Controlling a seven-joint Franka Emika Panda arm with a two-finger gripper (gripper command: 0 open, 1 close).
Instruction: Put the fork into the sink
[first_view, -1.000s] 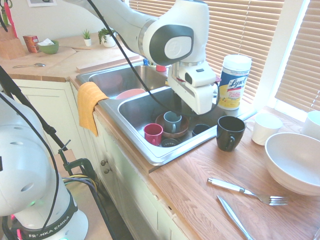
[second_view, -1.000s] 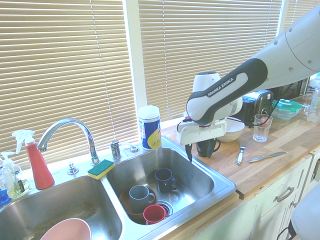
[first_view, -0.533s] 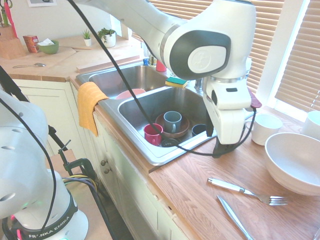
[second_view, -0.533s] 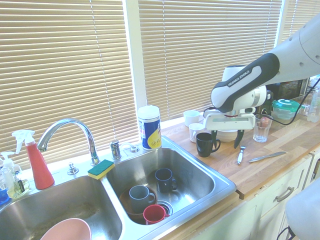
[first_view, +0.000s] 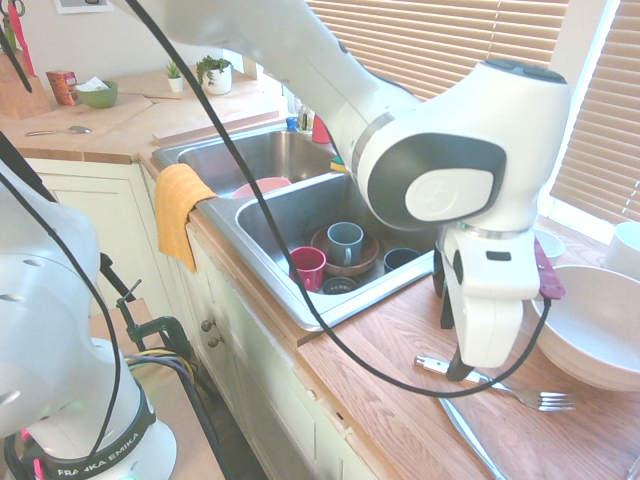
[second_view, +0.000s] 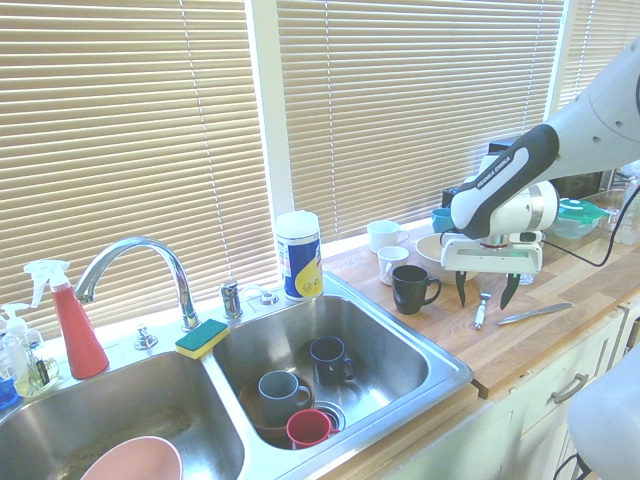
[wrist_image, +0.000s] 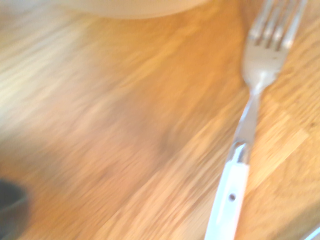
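Arm Leaves Sink for Fork

The open gripper (second_view: 486, 290), over the sink's (second_view: 448, 378) edge a second ago, now hangs above the counter (second_view: 400, 335) by the fork (second_view: 482, 310). The black mug (second_view: 411, 290), partly hidden behind it then, shows whole in the second exterior view.

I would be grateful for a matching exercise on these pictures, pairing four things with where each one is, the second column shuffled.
1. fork
2. pink bowl
3. sponge
4. orange towel

A. draped over the counter's front edge, beside the sink
B. on the wooden counter, next to the knife
C. inside a sink basin, apart from the mugs
D. on the sink's rim, near the faucet

Pairs: 1-B, 2-C, 3-D, 4-A
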